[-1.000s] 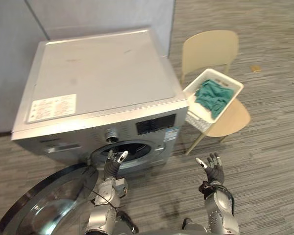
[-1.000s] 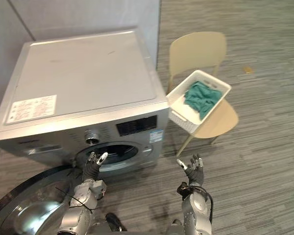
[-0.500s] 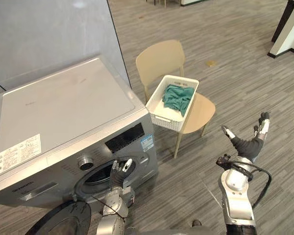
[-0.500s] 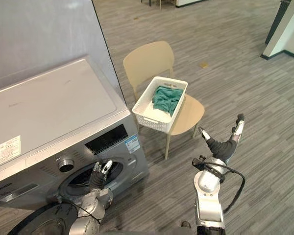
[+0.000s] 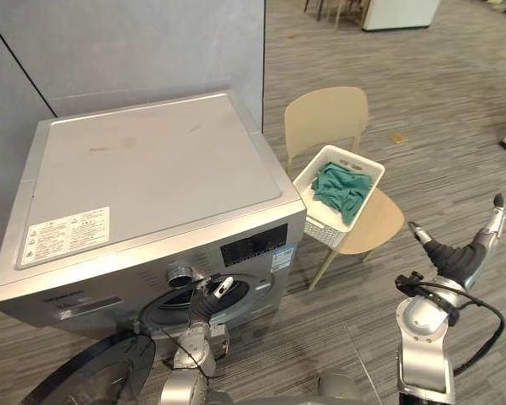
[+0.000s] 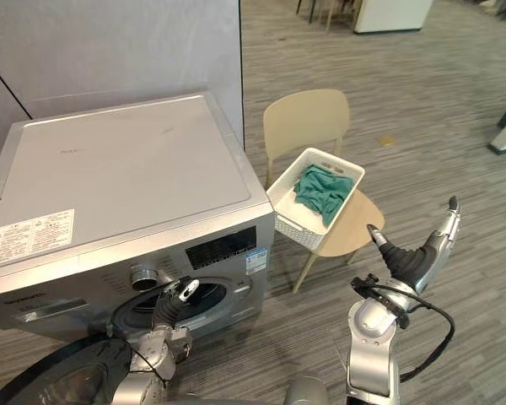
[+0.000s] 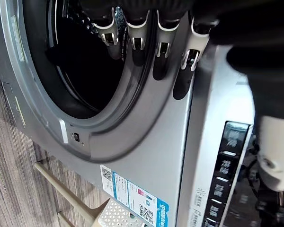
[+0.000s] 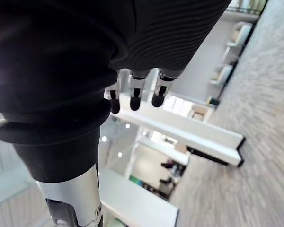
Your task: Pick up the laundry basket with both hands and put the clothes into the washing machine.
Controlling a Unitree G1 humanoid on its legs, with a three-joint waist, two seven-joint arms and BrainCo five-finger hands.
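- Laundry basket was set on a chair, well beyond both hands.
- Left hand and right hand were held open, empty.

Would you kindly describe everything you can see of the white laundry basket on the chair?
The laundry basket is white, rectangular and plastic-looking, with a broad rim and latticed side walls. It sits on the seat of a beige chair, set askew, one end overhanging toward the washing machine. A crumpled green cloth lies inside, toward the backrest end; the other end shows bare white bottom. Whether it touches the machine, I cannot tell.
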